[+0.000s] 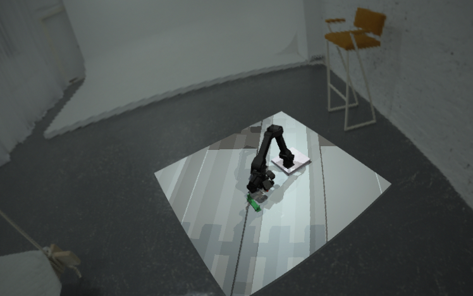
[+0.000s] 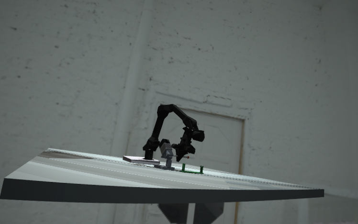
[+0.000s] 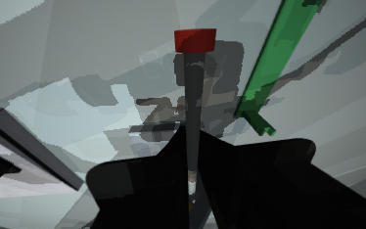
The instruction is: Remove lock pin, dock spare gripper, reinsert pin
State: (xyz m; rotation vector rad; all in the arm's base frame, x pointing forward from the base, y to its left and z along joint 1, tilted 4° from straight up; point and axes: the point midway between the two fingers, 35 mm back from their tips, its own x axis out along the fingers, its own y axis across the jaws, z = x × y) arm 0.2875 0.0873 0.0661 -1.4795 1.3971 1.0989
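Above the table (image 1: 352,174) (image 2: 163,182), the black gripper (image 1: 257,188) (image 2: 180,158) (image 3: 185,129) has its jaws clamped on the red-headed pin (image 2: 187,157) (image 3: 194,93), near a green cradle (image 1: 253,203) (image 2: 192,172) (image 3: 276,59).

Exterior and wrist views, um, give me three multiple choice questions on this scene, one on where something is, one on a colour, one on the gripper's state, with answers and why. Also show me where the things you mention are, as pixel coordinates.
1. In the exterior view, where does the green two-post rack (image 1: 253,203) (image 2: 192,172) (image 3: 276,59) stand?
A) On the white base plate
B) On the table top (image 2: 105,174)
C) On the seat of the orange stool

2. What colour is the cap on the slim grey pin (image 2: 184,157) (image 3: 193,98)?
A) Red
B) Blue
C) Yellow

3. What is the state of the black gripper (image 2: 179,158) (image 3: 192,161)?
A) Wide open
B) Shut on nothing
C) Shut on the pin

Answers:
1. B: its base bar lies on the table top, both posts rising from it.
2. A: the wrist view shows a red cap on its end.
3. C: the wrist view shows the pin's shaft running between the nearly closed fingers.
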